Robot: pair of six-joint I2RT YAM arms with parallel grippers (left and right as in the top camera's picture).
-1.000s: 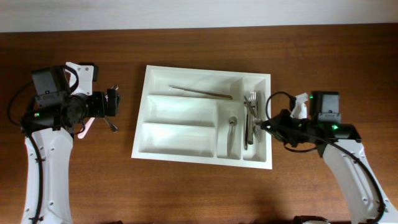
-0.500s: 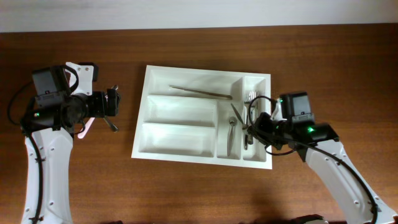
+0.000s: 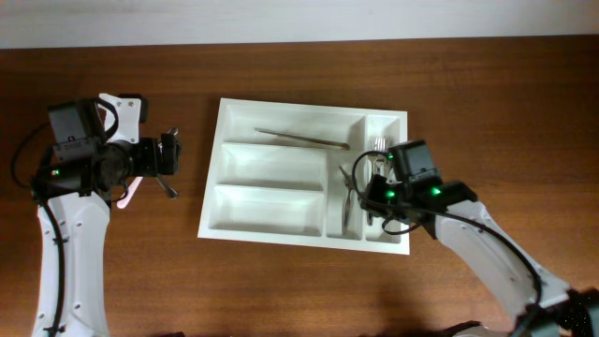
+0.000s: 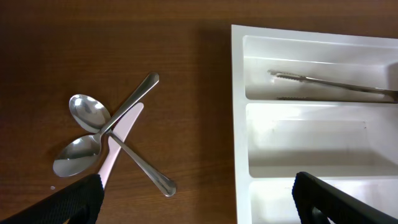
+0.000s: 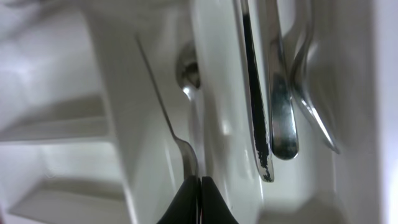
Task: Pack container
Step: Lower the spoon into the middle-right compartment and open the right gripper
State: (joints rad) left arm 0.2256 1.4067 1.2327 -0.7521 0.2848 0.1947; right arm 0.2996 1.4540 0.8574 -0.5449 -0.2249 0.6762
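Observation:
The container [image 3: 271,208] is a large white tray in the middle of the table, also seen in the left wrist view [image 4: 239,124] and in the right wrist view [image 5: 214,93]. My right gripper [image 3: 368,194] hovers over its two vertical compartments. In the right wrist view this gripper [image 5: 200,185] is shut on a thin metal utensil [image 5: 163,106], seen edge-on and slanting over the compartment that holds the spoon. My left gripper [image 3: 173,154] stands open above the table left of the container, with nothing between its fingers [image 4: 81,196]. Two spoons [image 4: 87,113] and a pale pink knife [image 4: 118,143] lie crossed on the wood under it.
A long thin utensil [image 3: 299,139] lies in the top compartment. Forks [image 3: 377,150] fill the rightmost vertical compartment, their handles [image 5: 283,112] close to my right jaws. A spoon [image 3: 348,201] lies in the other vertical compartment. The two lower long compartments hold nothing.
My right gripper has moved left, from the container's right edge to over the vertical compartments, carrying the thin utensil. The left arm has not moved.

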